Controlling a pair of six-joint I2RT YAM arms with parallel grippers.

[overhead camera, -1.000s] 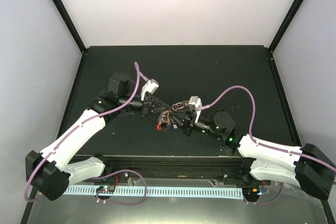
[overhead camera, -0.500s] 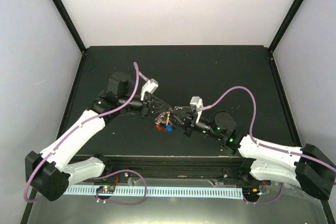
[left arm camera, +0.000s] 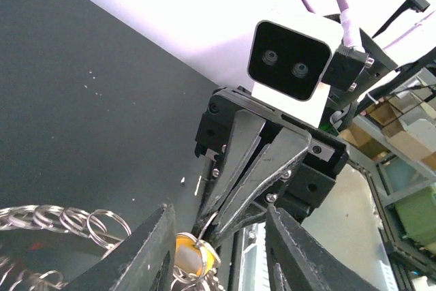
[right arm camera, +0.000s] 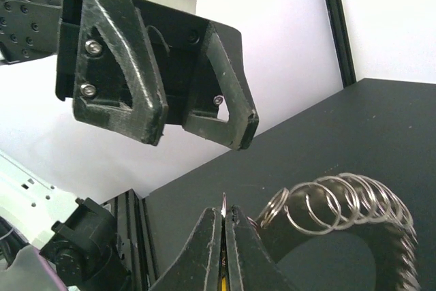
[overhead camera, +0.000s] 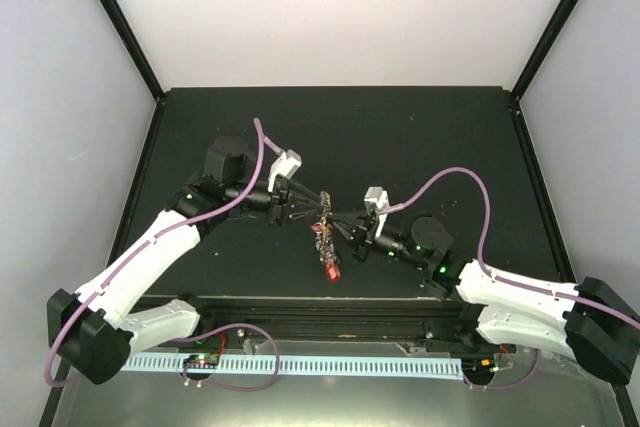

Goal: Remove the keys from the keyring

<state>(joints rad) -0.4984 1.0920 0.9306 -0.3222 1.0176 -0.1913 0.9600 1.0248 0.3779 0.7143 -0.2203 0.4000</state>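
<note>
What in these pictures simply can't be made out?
- Top view: the keys are too small to count.
- Left wrist view: the bottom edge cuts off the bunch; only a yellow key head shows.
- Right wrist view: the right gripper hides with its own fingers how much of the keyring it pinches.

From above its near edge we overlook the whole table (overhead camera: 420,137). Our wrist cameras face each other closely, sharing the ring chain (right arm camera: 340,199).
</note>
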